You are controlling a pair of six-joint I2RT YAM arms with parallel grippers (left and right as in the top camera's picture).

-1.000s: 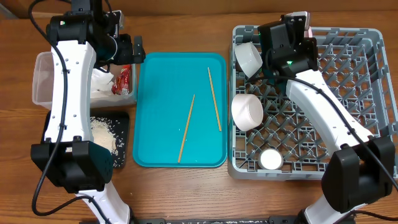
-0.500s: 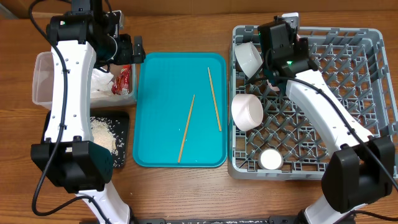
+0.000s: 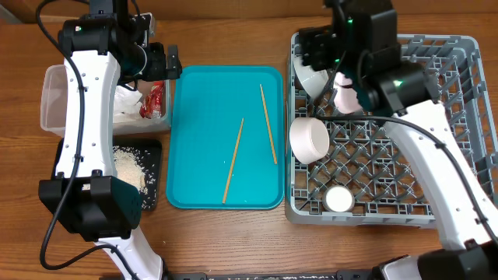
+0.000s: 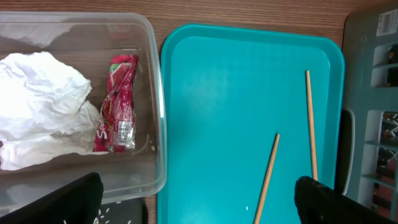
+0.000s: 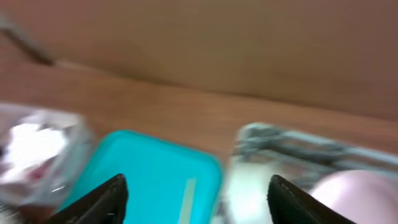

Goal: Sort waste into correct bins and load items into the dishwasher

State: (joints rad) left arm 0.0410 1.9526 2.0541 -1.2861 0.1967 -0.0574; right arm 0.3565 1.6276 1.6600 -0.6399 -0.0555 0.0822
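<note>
My right gripper (image 3: 311,48) is open and empty, raised over the back left corner of the grey dishwasher rack (image 3: 366,220); its wrist view is blurred, with the gripper (image 5: 199,199) wide apart. In the rack are a pale pink plate (image 3: 346,95) on edge, two white bowls (image 3: 311,74) (image 3: 309,138) and a small white cup (image 3: 339,200). Two chopsticks (image 3: 234,159) (image 3: 268,124) lie on the teal tray (image 3: 210,101). My left gripper (image 4: 199,202) hangs open over the seam between the clear tub (image 4: 152,93) and the tray. The tub holds a napkin (image 4: 43,106) and a red wrapper (image 4: 118,106).
A black tray (image 3: 153,183) with loose rice (image 3: 128,167) sits in front of the clear tub at the left. The teal tray lies between the bins and the rack. Bare wooden table runs along the front edge.
My right gripper has opened, let go of the pink plate, which now stands in the rack, and lifted up and to the left. The left arm has not moved.
</note>
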